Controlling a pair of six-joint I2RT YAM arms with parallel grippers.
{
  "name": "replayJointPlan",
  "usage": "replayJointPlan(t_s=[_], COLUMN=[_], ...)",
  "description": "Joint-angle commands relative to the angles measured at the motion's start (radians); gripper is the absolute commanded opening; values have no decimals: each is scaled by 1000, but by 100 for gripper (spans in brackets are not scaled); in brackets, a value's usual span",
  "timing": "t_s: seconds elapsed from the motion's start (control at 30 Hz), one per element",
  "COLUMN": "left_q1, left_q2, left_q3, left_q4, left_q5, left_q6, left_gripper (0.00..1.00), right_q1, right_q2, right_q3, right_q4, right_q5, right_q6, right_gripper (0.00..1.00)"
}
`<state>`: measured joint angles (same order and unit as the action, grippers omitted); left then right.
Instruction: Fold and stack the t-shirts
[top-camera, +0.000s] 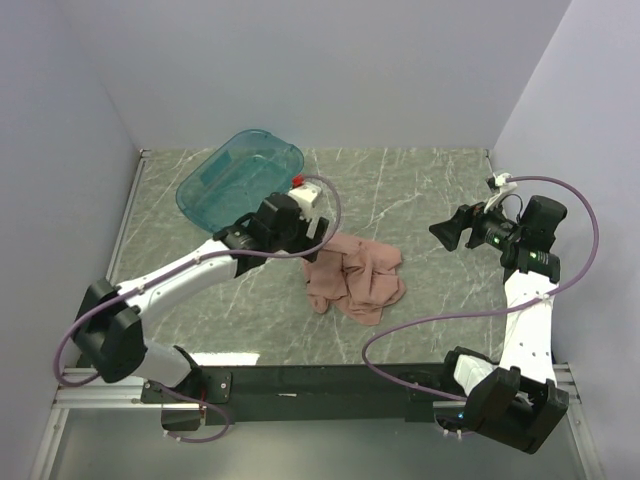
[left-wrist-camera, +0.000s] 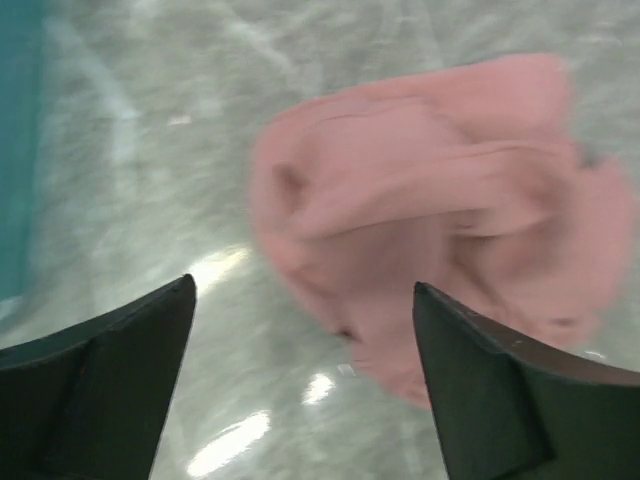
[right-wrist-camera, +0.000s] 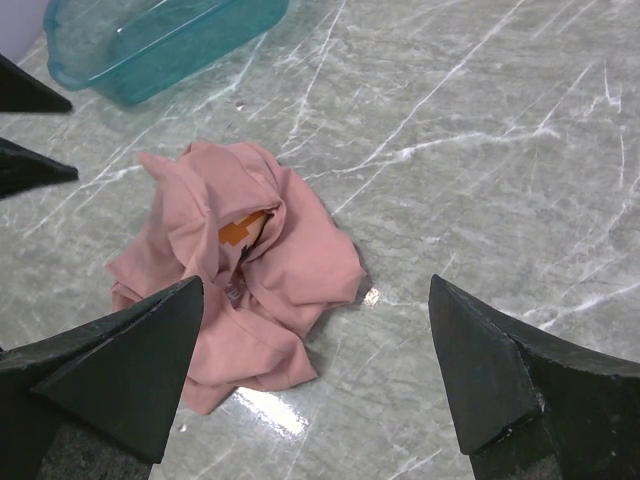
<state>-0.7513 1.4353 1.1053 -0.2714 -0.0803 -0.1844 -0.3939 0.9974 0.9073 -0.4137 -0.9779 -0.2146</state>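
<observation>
top external: fixed, high behind both arm bases (top-camera: 505, 400), looks down and forward over the whole marble table (top-camera: 420, 195). left wrist: close in, steep look down between its own fingers (left-wrist-camera: 110, 385), blurred, pink t-shirt (left-wrist-camera: 440, 200) fills much of the frame. right wrist: further off, oblique look across the table from the right. all three share the t-shirt and the teal tray (top-camera: 240, 175).
</observation>
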Motion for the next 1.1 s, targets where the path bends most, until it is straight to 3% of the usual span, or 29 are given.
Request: replayJointPlan(t_s=[0.0,0.37,0.5,0.77,0.93,1.07], left_q1=[13,214,318,424,471,472], left_q2=[-142,-115,-63,22,166,353], left_q3=[-42,56,100,175,289,463], left_q4=[63,-23,-32,-26,-72,-152], left_q5=[-252,-263,-194,-113,-76,-47], left_q6=[31,226,211,148,137,154], left_gripper=[99,99,99,99,98,89], right_q1=[-8,-3,9,47,64,66], right_q2=[4,20,21,10,17,12], right_q3=[1,-4,-2,-5,2,2], right_q4=[4,-19,-42,-42,-54,-54], right_q5=[-21,-65,-91,-74,-71,-70], right_q6=[-19,-51,-85,-101,-108,-111], right_gripper=[99,99,99,99,98,99])
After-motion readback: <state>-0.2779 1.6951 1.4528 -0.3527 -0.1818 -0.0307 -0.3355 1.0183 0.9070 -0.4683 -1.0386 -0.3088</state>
